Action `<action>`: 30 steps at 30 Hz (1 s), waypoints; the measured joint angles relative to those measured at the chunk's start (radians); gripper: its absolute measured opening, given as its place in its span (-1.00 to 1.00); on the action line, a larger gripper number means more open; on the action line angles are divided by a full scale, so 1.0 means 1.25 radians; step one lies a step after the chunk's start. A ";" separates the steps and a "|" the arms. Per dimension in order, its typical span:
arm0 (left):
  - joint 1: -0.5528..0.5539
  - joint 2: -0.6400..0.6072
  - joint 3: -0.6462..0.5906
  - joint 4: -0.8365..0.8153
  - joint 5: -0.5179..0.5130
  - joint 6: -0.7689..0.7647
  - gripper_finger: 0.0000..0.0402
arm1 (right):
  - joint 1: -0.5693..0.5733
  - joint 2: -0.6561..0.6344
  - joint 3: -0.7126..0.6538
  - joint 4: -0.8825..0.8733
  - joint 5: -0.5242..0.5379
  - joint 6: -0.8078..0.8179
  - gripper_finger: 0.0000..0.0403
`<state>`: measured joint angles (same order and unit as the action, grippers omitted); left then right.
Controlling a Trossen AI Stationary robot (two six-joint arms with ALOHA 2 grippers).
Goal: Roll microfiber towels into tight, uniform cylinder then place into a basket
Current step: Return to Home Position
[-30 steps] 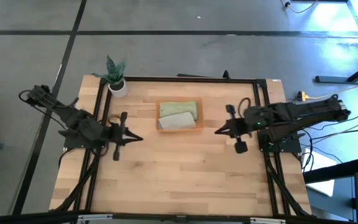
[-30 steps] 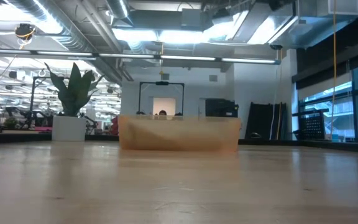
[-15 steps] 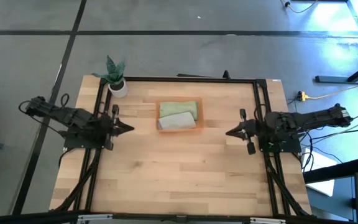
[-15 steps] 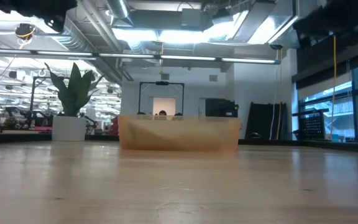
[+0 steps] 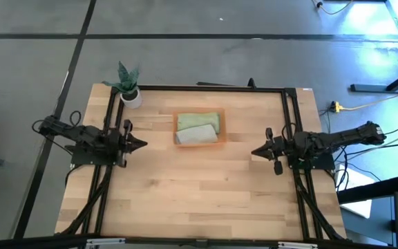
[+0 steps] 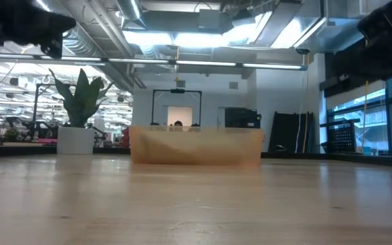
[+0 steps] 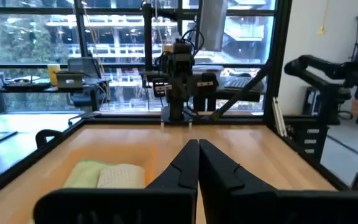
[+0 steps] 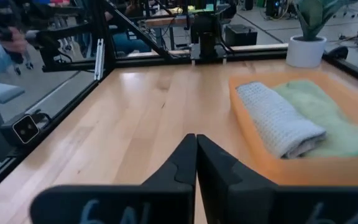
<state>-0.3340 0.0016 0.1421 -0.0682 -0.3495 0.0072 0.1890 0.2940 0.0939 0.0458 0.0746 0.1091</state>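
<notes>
The orange basket [image 5: 220,131] sits at the table's far middle. It holds two rolled towels side by side: a grey one [image 5: 196,136] on its near side and a green one [image 5: 199,120] on its far side. The right wrist view shows the grey roll [image 8: 277,119] and the green roll [image 8: 322,118] inside the basket [image 8: 253,155]. My left gripper [image 5: 144,144] is shut and pulled back at the table's left edge, pointing level at the basket. My right gripper [image 5: 253,152] is shut at the right edge, pointing left. Both carry nothing.
A small white plant pot [image 5: 131,97] stands at the far left corner. A black frame [image 5: 206,88] runs around the table's edges. Bare wood [image 5: 199,194] fills the near half of the table.
Both arms have drawn back from the basket toward their own table edges and sunk lower, their grippers tipping toward level. Both grippers stayed shut. The two rolls in the basket have not moved.
</notes>
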 joint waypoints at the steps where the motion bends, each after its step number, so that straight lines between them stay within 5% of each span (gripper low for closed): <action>1: 0.000 0.000 -0.015 0.014 -0.002 0.001 -1.00 | 0.000 -0.009 -0.013 0.006 0.000 0.008 -0.93; 18: 0.002 0.004 -0.108 0.105 -0.038 0.087 -1.00 | 0.000 -0.044 -0.070 0.020 -0.020 -0.026 -0.93; 30: 0.002 0.004 -0.108 0.107 -0.050 0.006 -0.94 | 0.000 -0.036 -0.070 -0.021 -0.069 -0.086 -0.93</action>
<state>-0.3321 0.0071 0.0074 0.0650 -0.4118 0.0146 0.1890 0.2485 0.0067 0.0202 -0.0114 0.0012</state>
